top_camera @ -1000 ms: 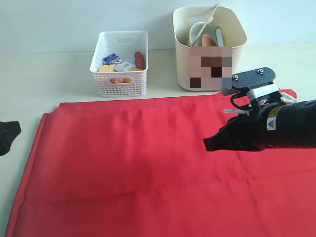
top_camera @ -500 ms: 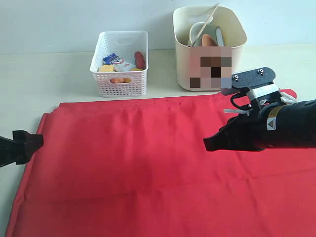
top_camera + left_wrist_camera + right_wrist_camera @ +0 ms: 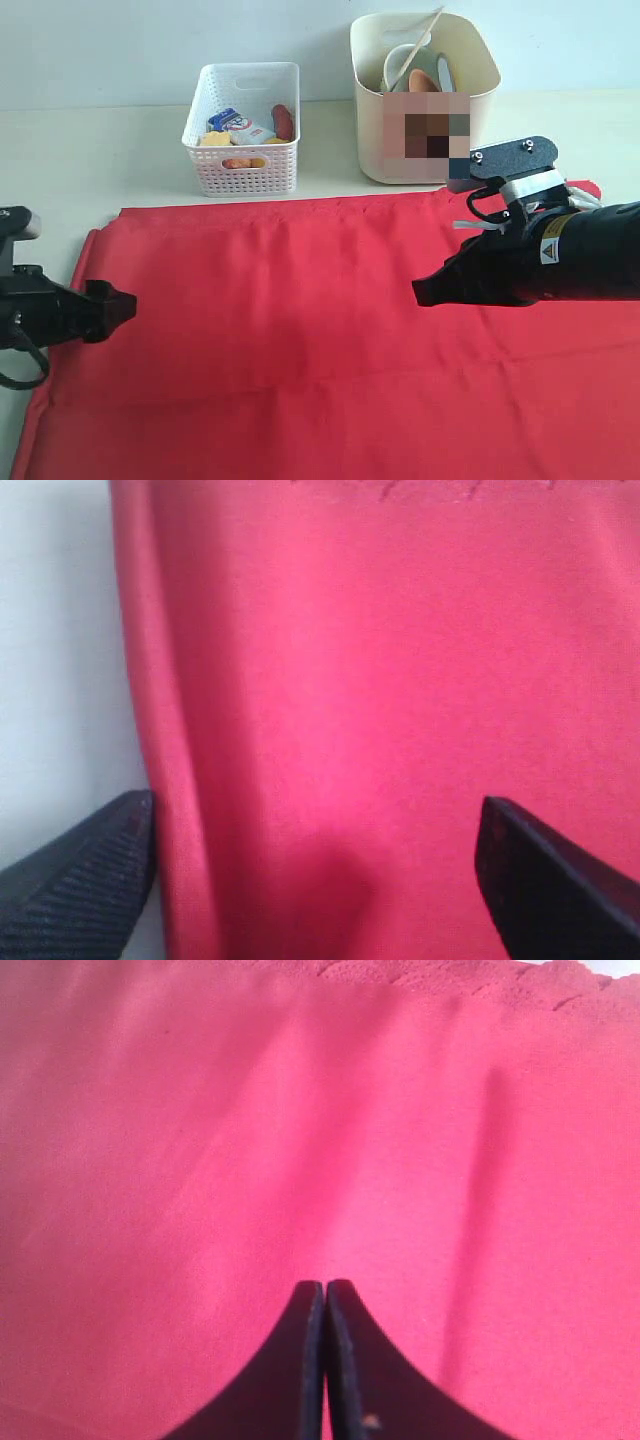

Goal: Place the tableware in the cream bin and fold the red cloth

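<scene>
Folding step, seemingly: the spread left gripper (image 3: 315, 815) straddled the nine-o'clock edge of the red cloth (image 3: 300, 320); the right gripper (image 3: 325, 1290), pressed together, hovered. Next: pinch that edge.

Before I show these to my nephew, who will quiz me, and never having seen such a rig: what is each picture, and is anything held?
It is a robot with two black arms, each ending in a pair of fingers. The wide picture comes from a camera off the arms; the two close-ups come from a camera on each wrist. A big red cloth lies spread on the pale table. Beyond it stand a white basket of food and a cream bin with tableware inside. The left fingers stand wide open over the cloth's edge; the right fingers are shut above it. Nothing is held.
</scene>
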You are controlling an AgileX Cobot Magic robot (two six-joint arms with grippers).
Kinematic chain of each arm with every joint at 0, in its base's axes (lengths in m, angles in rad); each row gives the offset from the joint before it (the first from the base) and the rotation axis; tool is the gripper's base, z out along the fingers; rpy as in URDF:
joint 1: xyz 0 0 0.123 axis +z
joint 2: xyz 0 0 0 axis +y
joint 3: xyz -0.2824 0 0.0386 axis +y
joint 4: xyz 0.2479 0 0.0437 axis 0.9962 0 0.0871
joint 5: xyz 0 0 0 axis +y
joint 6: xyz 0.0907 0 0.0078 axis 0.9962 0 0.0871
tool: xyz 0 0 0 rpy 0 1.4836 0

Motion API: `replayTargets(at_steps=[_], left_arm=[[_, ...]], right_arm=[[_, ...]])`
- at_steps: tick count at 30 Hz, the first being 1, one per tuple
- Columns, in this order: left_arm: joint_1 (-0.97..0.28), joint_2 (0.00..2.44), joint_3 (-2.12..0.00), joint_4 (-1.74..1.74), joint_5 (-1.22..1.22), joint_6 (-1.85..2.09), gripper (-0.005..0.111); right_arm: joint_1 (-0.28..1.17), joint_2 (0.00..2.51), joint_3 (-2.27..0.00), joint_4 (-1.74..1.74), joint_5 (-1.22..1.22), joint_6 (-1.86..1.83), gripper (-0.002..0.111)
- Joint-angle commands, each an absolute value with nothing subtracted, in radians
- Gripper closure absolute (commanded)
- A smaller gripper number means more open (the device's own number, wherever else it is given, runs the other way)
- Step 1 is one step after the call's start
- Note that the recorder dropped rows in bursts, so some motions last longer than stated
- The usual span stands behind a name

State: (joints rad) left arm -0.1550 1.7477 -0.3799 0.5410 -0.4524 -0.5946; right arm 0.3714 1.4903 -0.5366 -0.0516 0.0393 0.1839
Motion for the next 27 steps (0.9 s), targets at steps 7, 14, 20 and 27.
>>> replayTargets(at_steps=[7, 14, 20, 27], left_arm=[[-0.220, 1.792, -0.410, 0.625, -0.447, -0.661, 0.070], [-0.220, 1.792, -0.447, 0.608, -0.328, -0.670, 0.107], [-0.205, 1.788, -0.551, 0.608, -0.068, -0.624, 0.107], [-0.073, 1.749, -0.632, 0.620, 0.122, -0.630, 0.107]], right_arm=[[0.373, 1.491, -0.542, -0.051, 0.029, 0.187, 0.108], [0.373, 1.491, -0.542, -0.051, 0.059, 0.185, 0.108], [0.427, 1.491, -0.549, -0.061, 0.059, 0.181, 0.108], [0.584, 1.491, -0.578, -0.061, 0.076, 0.092, 0.108]])
